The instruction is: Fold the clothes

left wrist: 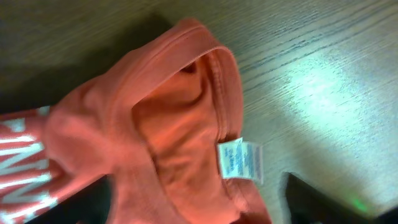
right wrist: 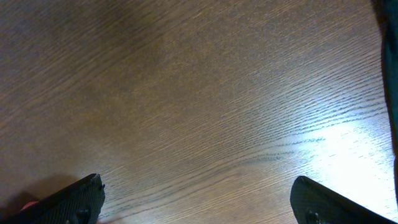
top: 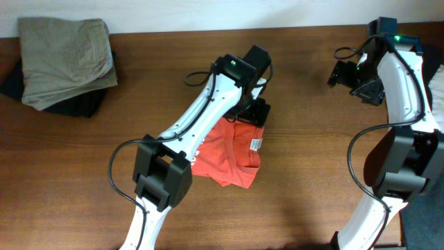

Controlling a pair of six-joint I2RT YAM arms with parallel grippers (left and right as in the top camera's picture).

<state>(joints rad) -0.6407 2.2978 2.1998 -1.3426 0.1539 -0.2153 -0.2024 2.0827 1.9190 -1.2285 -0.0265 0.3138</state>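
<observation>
The clothes, a red-orange T-shirt, lies crumpled at the middle of the wooden table. In the left wrist view its collar faces up, with a white label inside and white lettering at the left edge. My left gripper hangs over the shirt's far end. It is open, its fingers wide apart, and collar fabric lies between them. Bare wood shows between the shirt and the right finger. My right gripper is open above bare table at the back right.
A folded khaki-olive garment lies at the back left on top of a black garment. The left arm stretches diagonally over the table's middle. The right arm reaches in from the bottom edge, along the right side.
</observation>
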